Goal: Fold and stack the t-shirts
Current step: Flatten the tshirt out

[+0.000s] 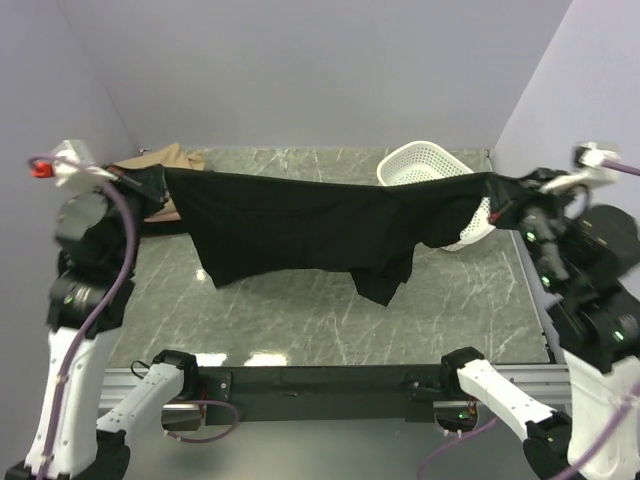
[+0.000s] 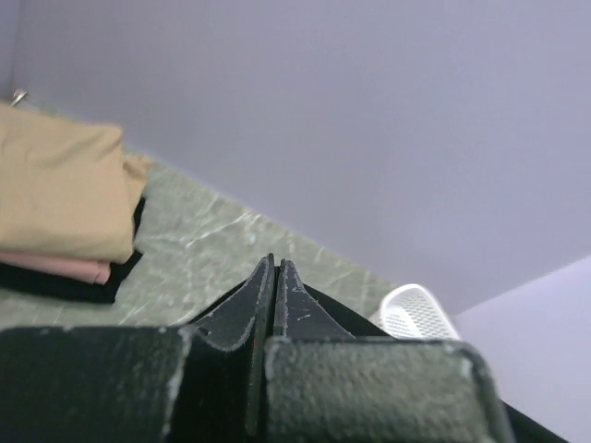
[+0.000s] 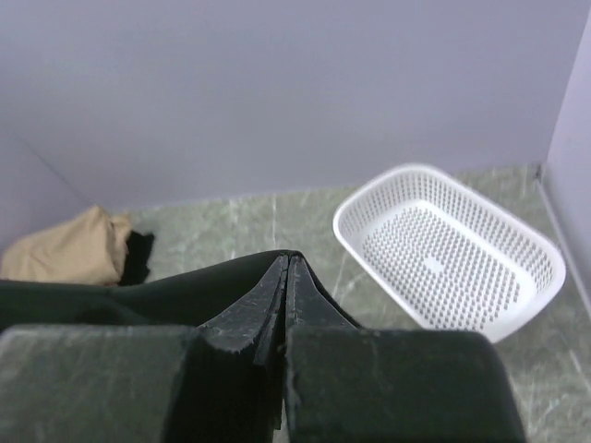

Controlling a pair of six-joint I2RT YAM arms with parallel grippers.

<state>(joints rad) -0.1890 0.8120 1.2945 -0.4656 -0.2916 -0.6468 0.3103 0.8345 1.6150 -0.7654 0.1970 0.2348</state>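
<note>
A plain black t-shirt (image 1: 300,225) hangs stretched in the air between my two grippers, its lower edge sagging toward the marble table. My left gripper (image 1: 150,182) is shut on its left end; in the left wrist view the gripper (image 2: 275,263) is pressed closed with black cloth (image 2: 346,314) behind it. My right gripper (image 1: 505,190) is shut on its right end; in the right wrist view the gripper (image 3: 288,260) pinches the black cloth (image 3: 138,295). A stack of folded t-shirts (image 2: 55,194), tan over pale pink over black, lies at the far left (image 1: 160,160).
A white perforated plastic basket (image 1: 425,165) stands at the back right, partly behind the stretched shirt; it also shows in the right wrist view (image 3: 448,245). Purple walls close the table on three sides. The marble table (image 1: 300,310) lies below the shirt.
</note>
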